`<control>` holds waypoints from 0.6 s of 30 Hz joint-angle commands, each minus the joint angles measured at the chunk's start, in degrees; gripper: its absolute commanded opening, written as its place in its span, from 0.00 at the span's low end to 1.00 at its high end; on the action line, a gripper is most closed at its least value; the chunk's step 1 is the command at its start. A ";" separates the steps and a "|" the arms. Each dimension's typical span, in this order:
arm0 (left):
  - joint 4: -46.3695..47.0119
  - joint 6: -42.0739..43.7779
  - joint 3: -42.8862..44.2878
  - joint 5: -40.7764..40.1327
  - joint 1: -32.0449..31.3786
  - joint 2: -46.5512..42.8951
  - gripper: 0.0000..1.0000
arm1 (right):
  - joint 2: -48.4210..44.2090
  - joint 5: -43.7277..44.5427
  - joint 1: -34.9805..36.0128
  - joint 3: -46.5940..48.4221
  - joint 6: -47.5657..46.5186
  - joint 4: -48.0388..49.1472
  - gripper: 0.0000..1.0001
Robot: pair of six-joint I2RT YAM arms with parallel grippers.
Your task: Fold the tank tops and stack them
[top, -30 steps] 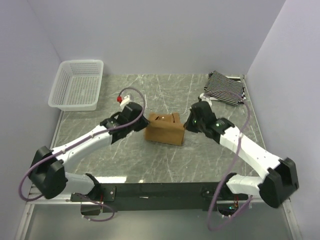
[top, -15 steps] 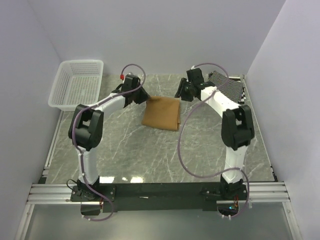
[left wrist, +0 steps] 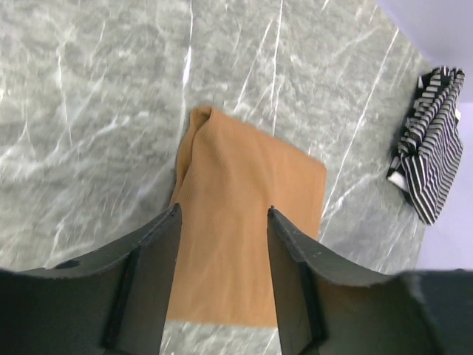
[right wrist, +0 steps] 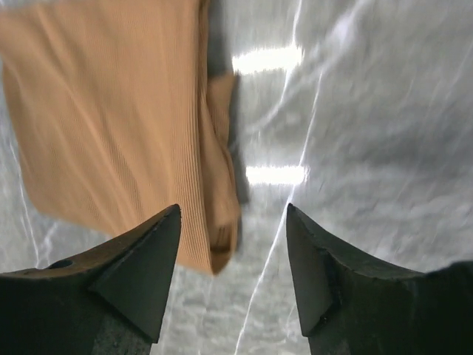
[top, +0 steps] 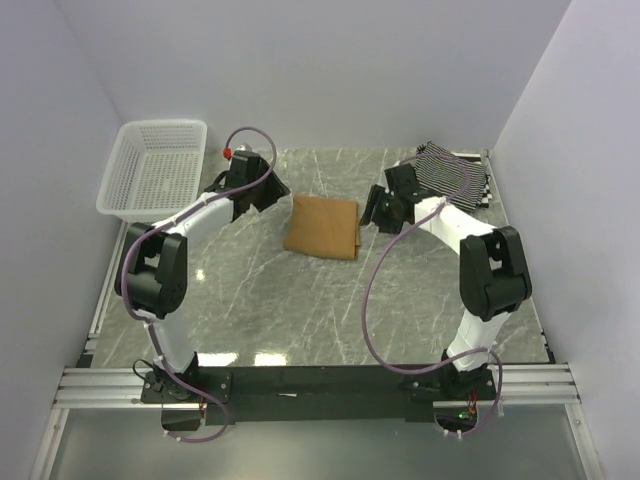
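We can't separate layers of the tan top; left gripper point(left wrist: 223, 209) and right gripper point(right wrist: 233, 208), jaws released, flank the tan top point(top: 322, 226) on the marble table point(top: 300, 300).

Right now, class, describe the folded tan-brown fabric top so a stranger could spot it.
Start at the grey marble table. Near its middle lies a folded tan-brown fabric top. It alone is plain; the black-and-white striped top sits in the far right corner.

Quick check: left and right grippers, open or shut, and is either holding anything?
Left gripper: open, holding nothing, just off the folded tan tank top.
Right gripper: open, holding nothing, off the top's opposite side.
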 commanded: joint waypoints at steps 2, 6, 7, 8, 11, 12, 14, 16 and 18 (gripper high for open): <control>-0.20 2.24 -2.48 1.18 -1.03 0.30 0.53 | -2.39 -5.67 0.80 -5.24 1.77 9.08 0.67; 0.22 2.59 -4.50 1.27 -2.09 2.24 0.52 | 1.04 -7.44 1.68 -5.24 1.86 11.81 0.68; 0.41 2.51 -5.20 1.10 -2.18 2.33 0.52 | 1.74 -8.32 1.68 -5.76 2.39 12.95 0.69; 0.76 2.42 -6.34 0.75 -2.27 2.33 0.52 | 2.27 -8.85 1.60 -6.29 2.65 15.31 0.70; 1.72 2.51 -7.84 1.01 -2.27 2.77 0.52 | 3.68 -9.38 1.86 -8.05 3.88 18.58 0.70; 1.81 2.42 -8.10 1.27 -2.18 3.03 0.51 | 4.03 -9.38 1.86 -8.58 4.15 19.02 0.70; 2.43 2.42 -8.98 1.62 -2.18 3.82 0.50 | 4.91 -8.33 2.12 -8.93 4.67 19.12 0.70; 3.13 2.16 -9.42 2.15 -2.18 4.61 0.49 | 5.09 -7.28 2.39 -9.29 4.85 18.94 0.70; 3.40 1.98 -10.13 2.41 -2.18 4.88 0.49 | 5.17 -5.44 2.83 -9.37 5.11 18.24 0.69</control>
